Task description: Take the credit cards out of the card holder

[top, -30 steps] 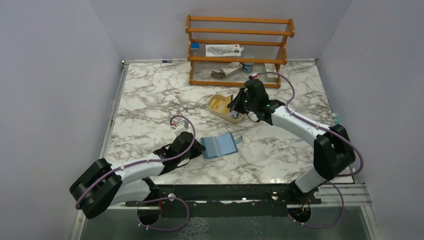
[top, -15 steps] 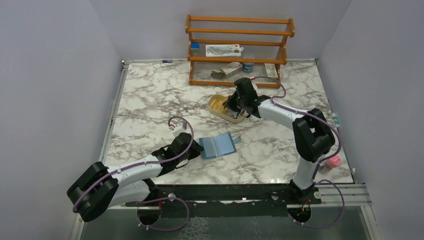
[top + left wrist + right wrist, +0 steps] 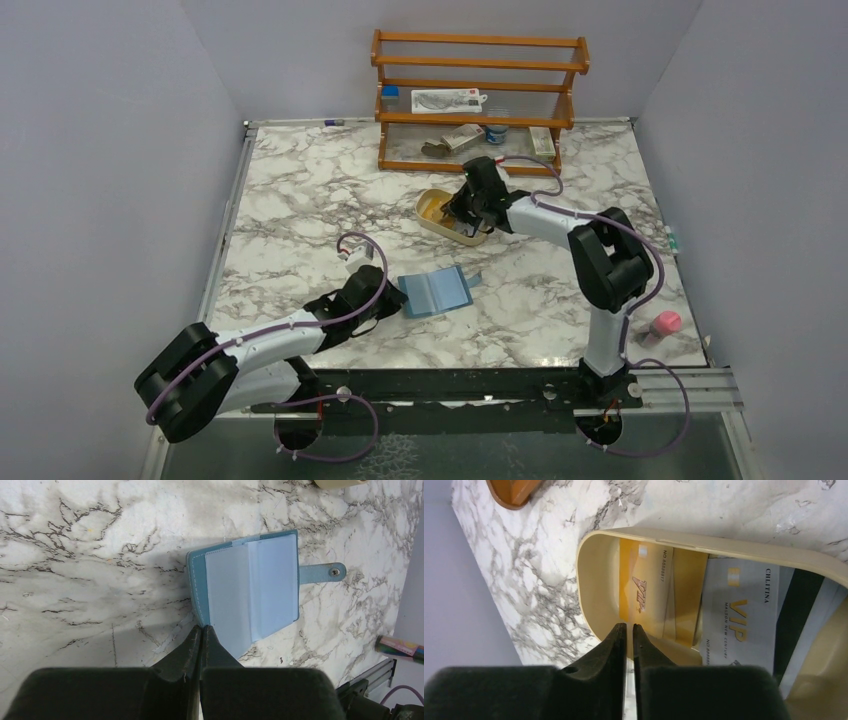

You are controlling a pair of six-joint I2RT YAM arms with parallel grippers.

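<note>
The teal-blue card holder point(image 3: 436, 291) lies open on the marble, pale blue inside up, its snap tab point(image 3: 322, 572) to the right. The pockets that show in the left wrist view point(image 3: 250, 590) hold no card I can see. My left gripper point(image 3: 398, 300) is shut, its tips point(image 3: 201, 627) against the holder's near left corner. My right gripper point(image 3: 462, 215) is slightly open and empty, its tips point(image 3: 629, 626) low inside the oval tan tray point(image 3: 432, 210). In the tray lie a gold VIP card point(image 3: 644, 587), a grey VIP card point(image 3: 741, 610) and a card with a dark stripe point(image 3: 796, 620).
A wooden rack point(image 3: 478, 95) with small packets and jars stands at the back, just behind the tray. A pink-capped item point(image 3: 665, 323) stands near the front right edge. A coloured pen-like thing point(image 3: 400, 647) lies at the table's right edge.
My right arm swung left and back, and its gripper came down over the tray. The left gripper and the card holder shifted slightly left.
</note>
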